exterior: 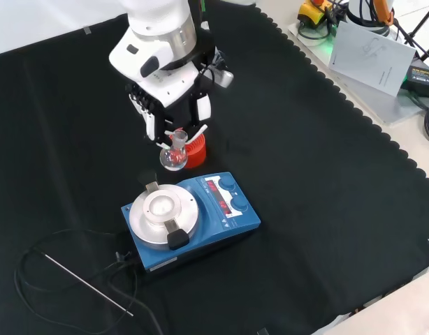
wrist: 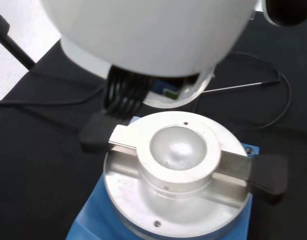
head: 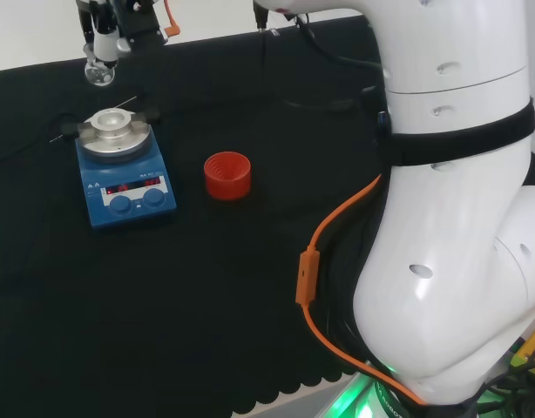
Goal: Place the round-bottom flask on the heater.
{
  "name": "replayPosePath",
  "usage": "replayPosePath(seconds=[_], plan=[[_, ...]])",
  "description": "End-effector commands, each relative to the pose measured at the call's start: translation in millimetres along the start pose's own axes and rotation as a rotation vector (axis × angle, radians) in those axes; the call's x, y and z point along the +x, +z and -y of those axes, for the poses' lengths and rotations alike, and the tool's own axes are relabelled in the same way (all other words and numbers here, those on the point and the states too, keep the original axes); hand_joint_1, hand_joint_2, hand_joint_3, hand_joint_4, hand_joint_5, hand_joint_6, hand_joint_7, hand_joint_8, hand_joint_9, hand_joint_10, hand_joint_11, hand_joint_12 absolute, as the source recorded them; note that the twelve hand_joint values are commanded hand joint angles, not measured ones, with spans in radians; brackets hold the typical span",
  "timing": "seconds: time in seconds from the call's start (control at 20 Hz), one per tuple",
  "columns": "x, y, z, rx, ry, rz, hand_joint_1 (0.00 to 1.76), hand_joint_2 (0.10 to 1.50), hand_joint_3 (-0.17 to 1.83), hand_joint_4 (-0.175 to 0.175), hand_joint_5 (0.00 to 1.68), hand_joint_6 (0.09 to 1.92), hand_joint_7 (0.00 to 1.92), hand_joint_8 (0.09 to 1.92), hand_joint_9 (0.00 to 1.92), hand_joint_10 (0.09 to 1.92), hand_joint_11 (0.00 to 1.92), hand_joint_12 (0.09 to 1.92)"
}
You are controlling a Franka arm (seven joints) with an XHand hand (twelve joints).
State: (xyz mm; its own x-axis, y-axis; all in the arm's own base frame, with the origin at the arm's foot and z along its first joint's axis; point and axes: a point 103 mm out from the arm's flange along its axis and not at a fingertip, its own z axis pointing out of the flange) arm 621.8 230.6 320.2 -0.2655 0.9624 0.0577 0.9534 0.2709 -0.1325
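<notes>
Black cloth with a scalloped edge covers the bench; pale floor lies beyond, green light glowing at one corner.

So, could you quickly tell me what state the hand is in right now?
Hand: shut on the round-bottom flask, held in the air short of the heater.

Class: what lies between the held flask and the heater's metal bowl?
Nothing: in the head view, round-bottom flask hangs from the hand above the heater, with bare gap between.
</notes>
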Motion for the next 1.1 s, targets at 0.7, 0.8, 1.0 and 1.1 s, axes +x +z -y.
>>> replayPosePath(seconds=[0.7,0.8,1.0,1.1], plan=[[23,17,-15,0.029,-0.026,0.023,1.34,0.34,1.15,-0.175,1.3,0.76,1.55,0.58,1.75,0.3,1.63,0.8],[28,24,-21,0.029,-0.034,0.019,1.34,0.34,1.15,-0.175,1.3,0.76,1.55,0.58,1.75,0.3,1.63,0.8],[28,35,-24,0.031,-0.043,0.001,1.34,0.34,1.15,-0.175,1.3,0.76,1.55,0.58,1.75,0.3,1.63,0.8],[25,40,-24,0.033,-0.043,-0.001,1.34,0.34,1.15,-0.175,1.3,0.76,1.55,0.58,1.75,0.3,1.63,0.8]])
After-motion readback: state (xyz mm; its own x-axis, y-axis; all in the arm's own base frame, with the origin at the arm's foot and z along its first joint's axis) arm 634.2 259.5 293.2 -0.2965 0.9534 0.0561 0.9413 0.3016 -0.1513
